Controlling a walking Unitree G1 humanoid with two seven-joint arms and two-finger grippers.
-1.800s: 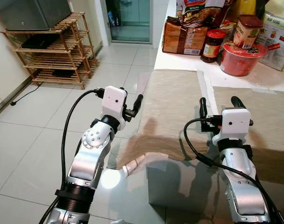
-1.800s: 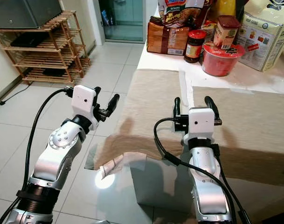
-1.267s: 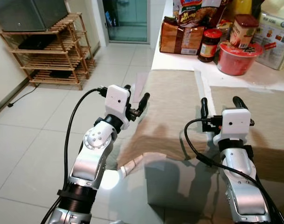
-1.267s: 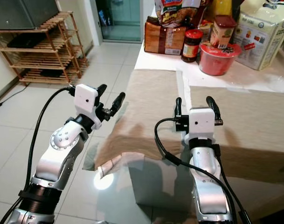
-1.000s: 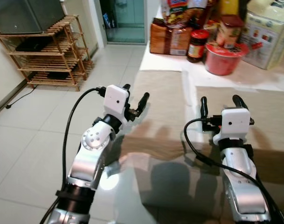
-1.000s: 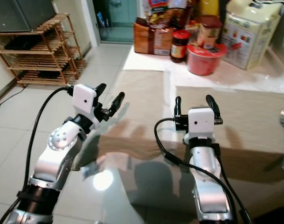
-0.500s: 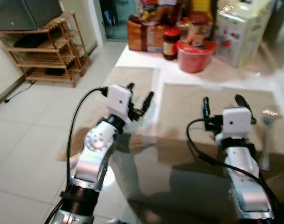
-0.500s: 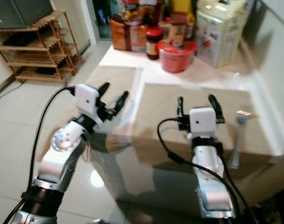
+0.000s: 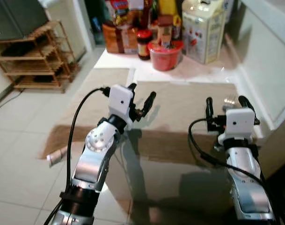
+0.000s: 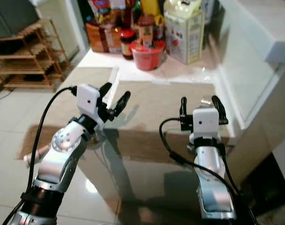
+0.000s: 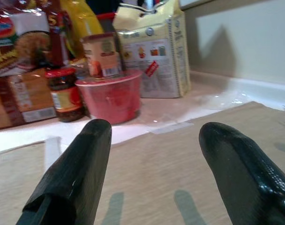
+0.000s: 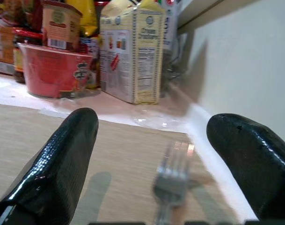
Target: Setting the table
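Lying matt and coarsely woven, tan cloth placemat (image 9: 189, 101) along the table's right edge; a second tan mat (image 9: 98, 82) draping over the left edge. Showing plain, pale front side of the table below the near edge. Glinting bright metal, fork (image 12: 172, 180) on the placemat near the right edge. Shining smooth black plastic, fingers (image 12: 67, 154) of the right gripper (image 10: 202, 108) and fingers (image 11: 84, 164) of the left gripper (image 9: 141, 99). Standing at the far edge: glossy red plastic tub (image 11: 109, 96), printed paper carton (image 12: 130, 51), glass jar (image 11: 62, 93). Looking slatted bare wood, rack (image 9: 37, 61).
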